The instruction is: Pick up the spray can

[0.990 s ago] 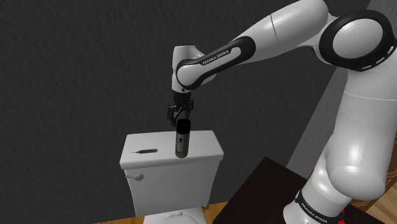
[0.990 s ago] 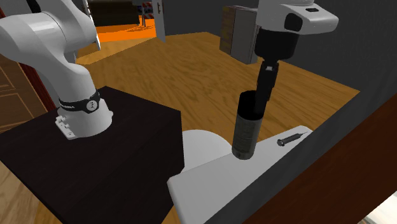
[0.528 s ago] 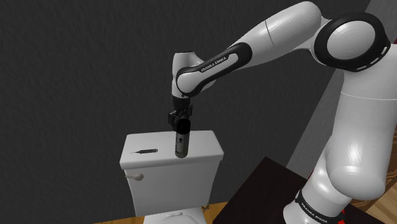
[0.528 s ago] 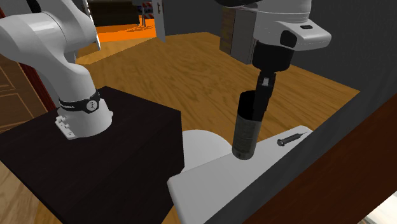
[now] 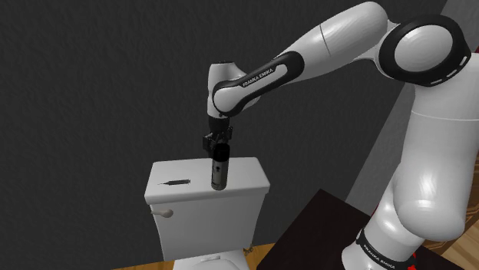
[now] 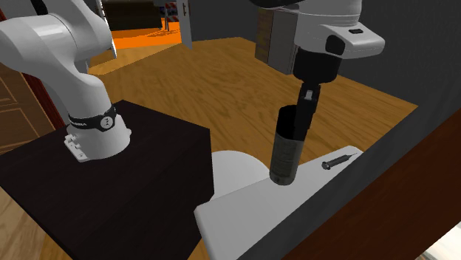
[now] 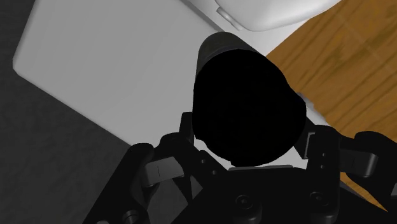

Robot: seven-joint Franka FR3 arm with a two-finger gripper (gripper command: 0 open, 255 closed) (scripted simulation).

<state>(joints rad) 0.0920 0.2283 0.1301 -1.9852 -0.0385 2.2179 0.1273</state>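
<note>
The spray can is a dark cylinder standing upright on the white toilet tank lid. My black gripper comes straight down onto the can's top and is shut on its upper end. From the second exterior view, the gripper clasps the can at its rim, and the can's base rests on the lid. In the wrist view, the can's black top sits between the hand's two sides, over the lid.
A small dark screw-like object lies on the lid beside the can, toward the shoulder view's left. A dark wall rises right behind the tank. The black stand sits next to the toilet on a wooden floor.
Over the last second the hand came down a little onto the can's top and the fingers closed on it. The can has stayed in place on the lid.
</note>
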